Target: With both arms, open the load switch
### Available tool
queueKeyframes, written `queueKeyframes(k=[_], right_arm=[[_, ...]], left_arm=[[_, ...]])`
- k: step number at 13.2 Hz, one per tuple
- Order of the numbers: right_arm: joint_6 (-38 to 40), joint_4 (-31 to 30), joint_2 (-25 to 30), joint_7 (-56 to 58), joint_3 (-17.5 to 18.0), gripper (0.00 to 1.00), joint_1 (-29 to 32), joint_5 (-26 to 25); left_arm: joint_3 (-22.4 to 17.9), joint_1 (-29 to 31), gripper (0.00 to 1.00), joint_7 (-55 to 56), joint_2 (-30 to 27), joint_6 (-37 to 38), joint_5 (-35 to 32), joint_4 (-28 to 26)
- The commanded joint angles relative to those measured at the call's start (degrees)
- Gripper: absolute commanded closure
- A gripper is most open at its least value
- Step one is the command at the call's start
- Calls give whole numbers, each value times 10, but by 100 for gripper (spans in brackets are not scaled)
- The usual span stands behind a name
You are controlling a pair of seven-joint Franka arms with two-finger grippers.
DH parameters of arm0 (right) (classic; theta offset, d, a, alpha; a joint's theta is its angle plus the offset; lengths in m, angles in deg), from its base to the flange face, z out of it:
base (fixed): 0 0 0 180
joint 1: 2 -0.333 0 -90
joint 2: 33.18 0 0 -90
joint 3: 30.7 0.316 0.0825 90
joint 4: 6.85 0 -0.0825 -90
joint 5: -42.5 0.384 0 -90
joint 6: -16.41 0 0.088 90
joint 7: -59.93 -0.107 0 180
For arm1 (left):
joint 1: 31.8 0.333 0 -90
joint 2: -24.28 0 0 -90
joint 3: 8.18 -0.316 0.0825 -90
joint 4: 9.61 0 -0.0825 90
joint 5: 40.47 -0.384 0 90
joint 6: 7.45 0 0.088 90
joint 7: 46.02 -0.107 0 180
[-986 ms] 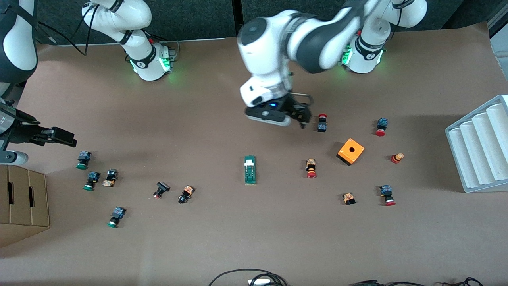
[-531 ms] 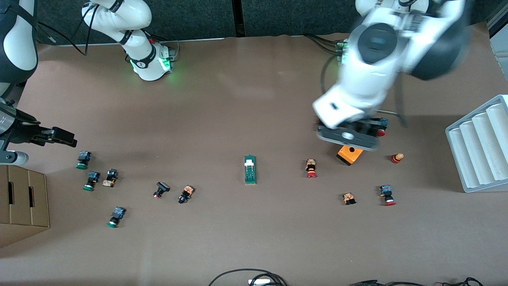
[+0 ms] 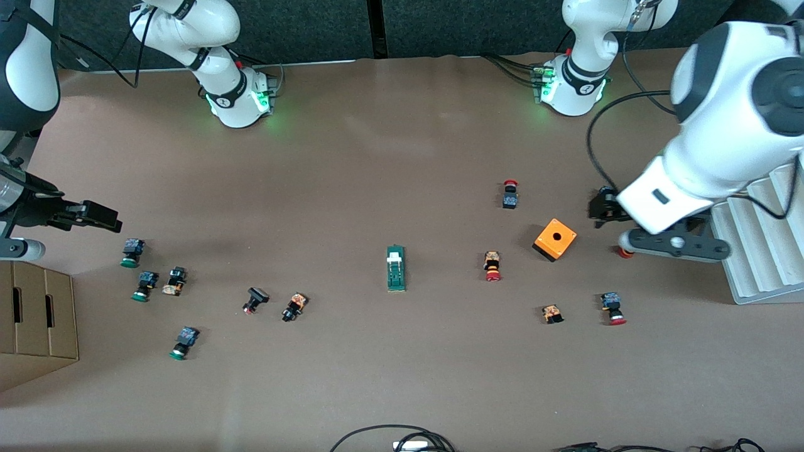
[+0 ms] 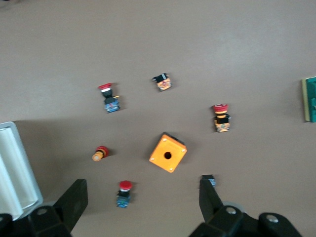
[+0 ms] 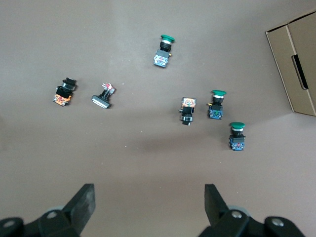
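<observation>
Here, no readable labels, load switch (image 3: 396, 268) untouched, left pincer (image 4: 140, 200) wide, right pincer (image 5: 149, 200) wide.

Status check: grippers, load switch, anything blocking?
Left gripper open, up over the red buttons by the orange cube. Right gripper open, waiting above the green buttons. Load switch flat at mid-table, untouched. Nothing blocking it.
</observation>
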Motion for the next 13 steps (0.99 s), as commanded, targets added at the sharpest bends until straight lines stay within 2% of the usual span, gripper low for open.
queueKeyframes(k=[1, 3, 5, 8, 13], right_arm=[[2, 7, -3, 6, 2, 0, 0, -17], [2, 7, -3, 6, 2, 0, 0, -17], [2, 8, -3, 6, 2, 0, 0, -17], [2, 8, -3, 6, 2, 0, -1, -17], [3, 8, -3, 6, 2, 0, -1, -17]], left_arm=[[-53, 9, 0, -38, -49, -1, 23, -55], [-100, 10, 0, -39, -100, -31, 64, -129], [-103, 37, 0, -40, -135, -96, 65, -184], [-102, 47, 0, -56, -143, -102, 39, -192], [-102, 47, 0, -59, -146, -84, 38, -194]])
